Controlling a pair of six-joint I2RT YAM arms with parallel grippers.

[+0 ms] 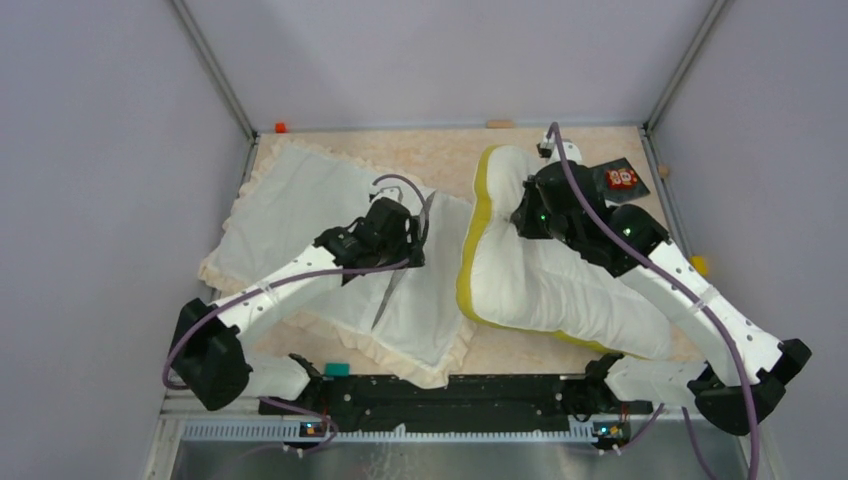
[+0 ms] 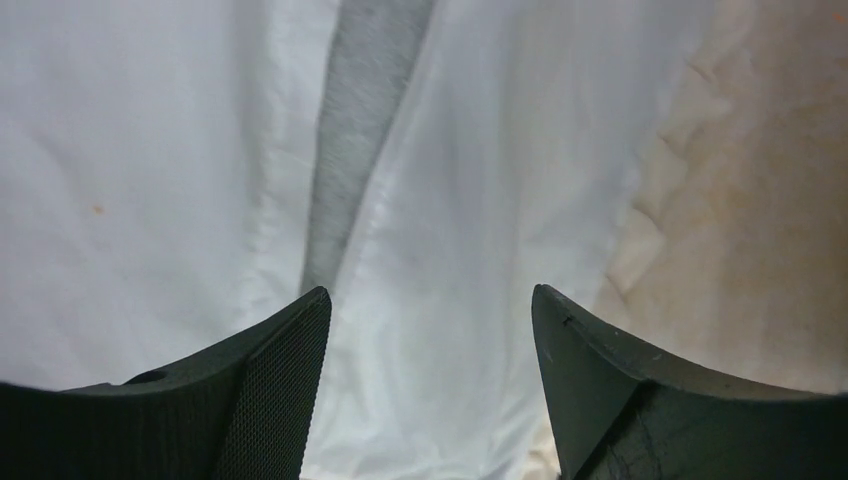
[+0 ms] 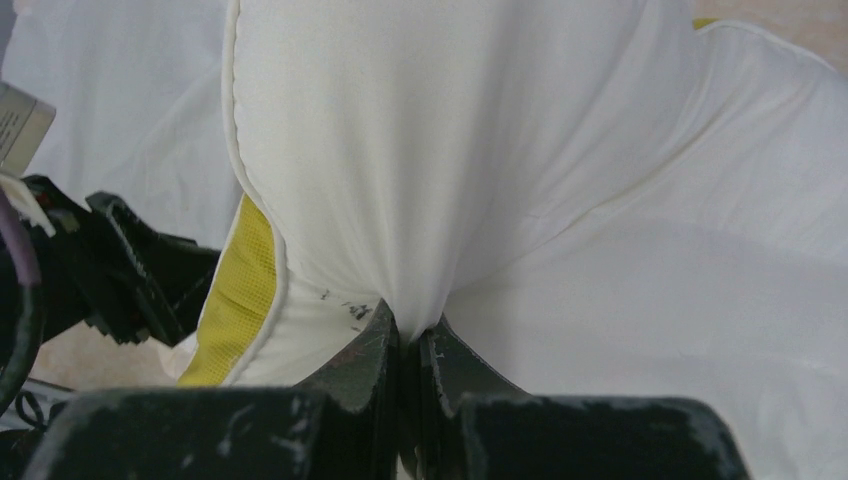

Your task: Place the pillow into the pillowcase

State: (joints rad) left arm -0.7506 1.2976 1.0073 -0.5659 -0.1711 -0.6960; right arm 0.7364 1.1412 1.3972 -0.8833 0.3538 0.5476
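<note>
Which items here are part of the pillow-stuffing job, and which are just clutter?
Job: pillow, pinched by the right gripper; pillowcase, under the open left gripper.
Lying about: black packet with red label, small orange piece, yellow piece, teal block.

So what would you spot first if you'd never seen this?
The plump white quilted pillow with a yellow band, bunched up on the right, where the right arm's fingers pinch its fabric. On the left lies the thin cream pillowcase with a frilly border, with the left arm's fingers open over it.
</note>
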